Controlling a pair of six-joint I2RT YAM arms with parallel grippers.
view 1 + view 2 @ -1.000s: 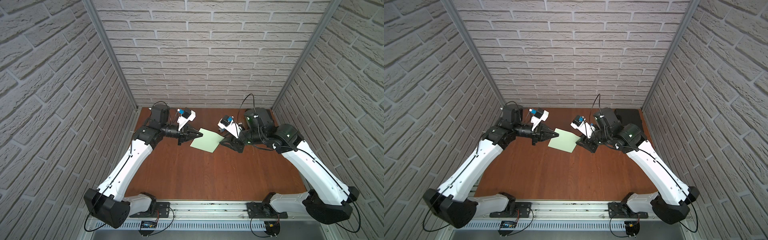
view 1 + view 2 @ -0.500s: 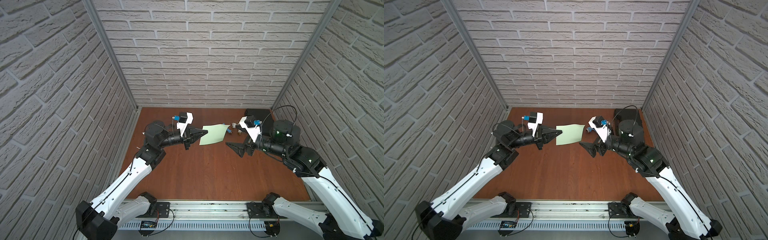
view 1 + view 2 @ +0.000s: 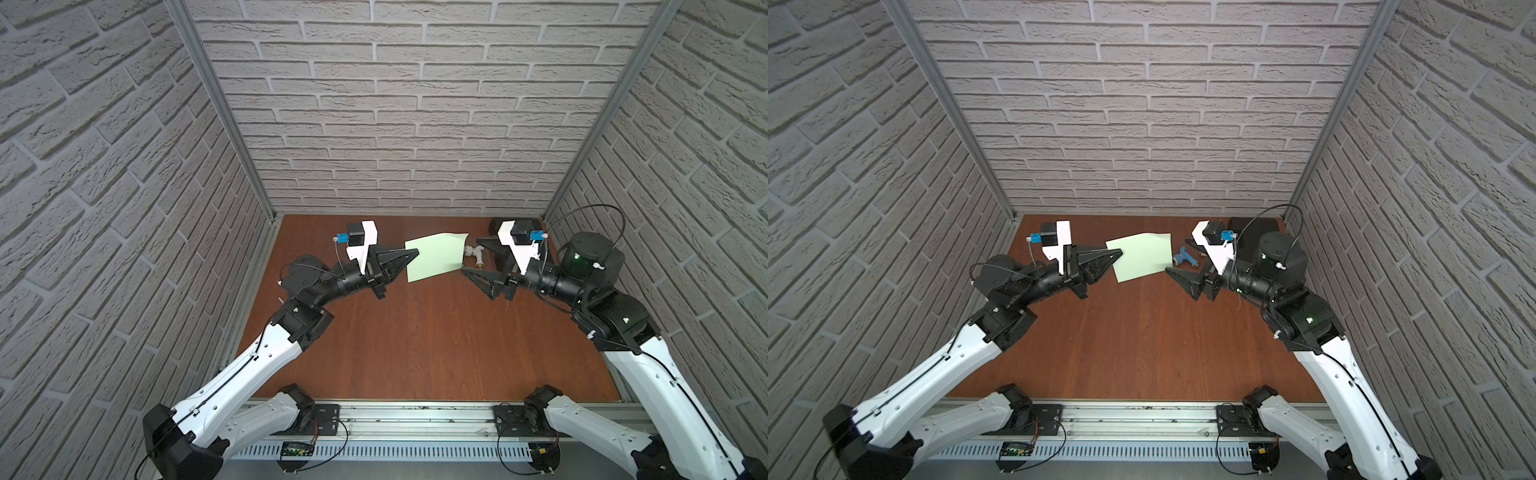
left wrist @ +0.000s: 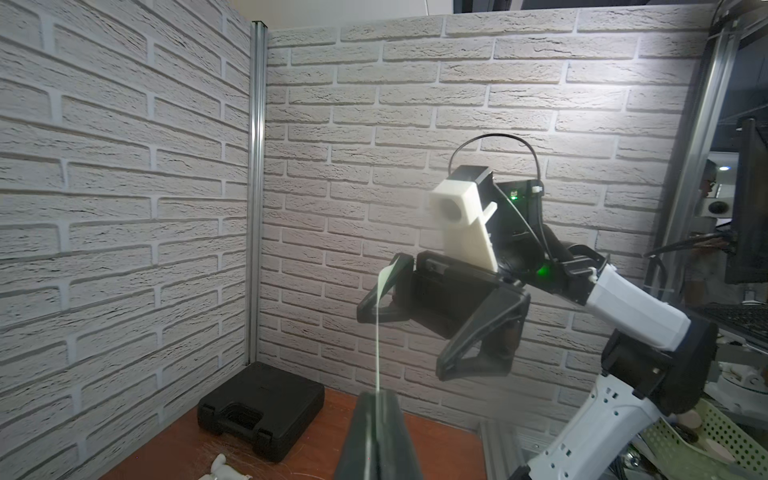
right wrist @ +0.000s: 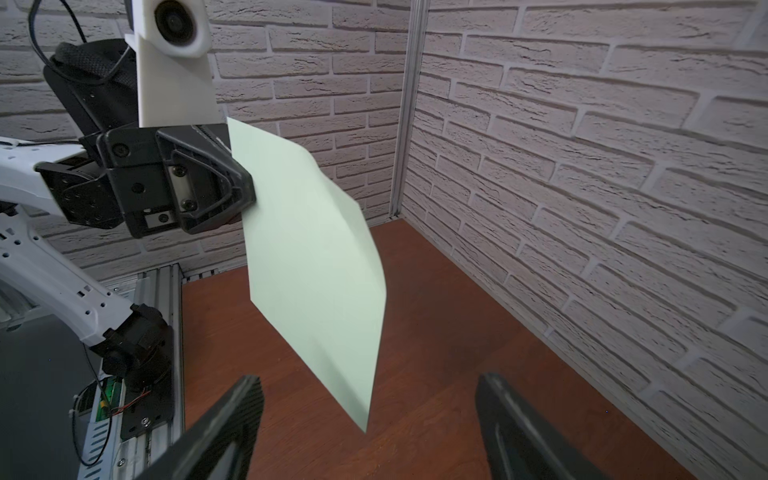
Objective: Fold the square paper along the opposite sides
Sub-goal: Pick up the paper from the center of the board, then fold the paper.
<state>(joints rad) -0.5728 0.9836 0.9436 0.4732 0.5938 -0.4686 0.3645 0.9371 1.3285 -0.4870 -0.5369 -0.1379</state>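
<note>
The square paper [image 3: 436, 257] [image 3: 1142, 257] is a pale mint-green sheet held in the air above the back of the brown table [image 3: 415, 340]. My left gripper [image 3: 413, 254] [image 3: 1119, 252] is shut on the sheet's left edge. In the left wrist view the paper [image 4: 376, 332] shows edge-on, rising out of the closed left gripper [image 4: 376, 395]. My right gripper [image 3: 469, 255] [image 3: 1177, 255] [image 4: 401, 340] is open at the sheet's right edge. In the right wrist view the paper [image 5: 316, 257] hangs with one corner between the spread right gripper [image 5: 368, 380] fingers, touching neither.
A black case [image 3: 1252, 232] [image 4: 262, 411] lies in the back right corner. A small blue object [image 3: 1185, 257] and a small white piece [image 3: 476, 255] lie on the table near the right gripper. Brick walls enclose three sides. A metal rail [image 3: 415, 415] runs along the front.
A second ago the paper was already in the air with both grippers at its edges. The left gripper has lifted it higher; the right gripper rose beside it, jaws wider.
</note>
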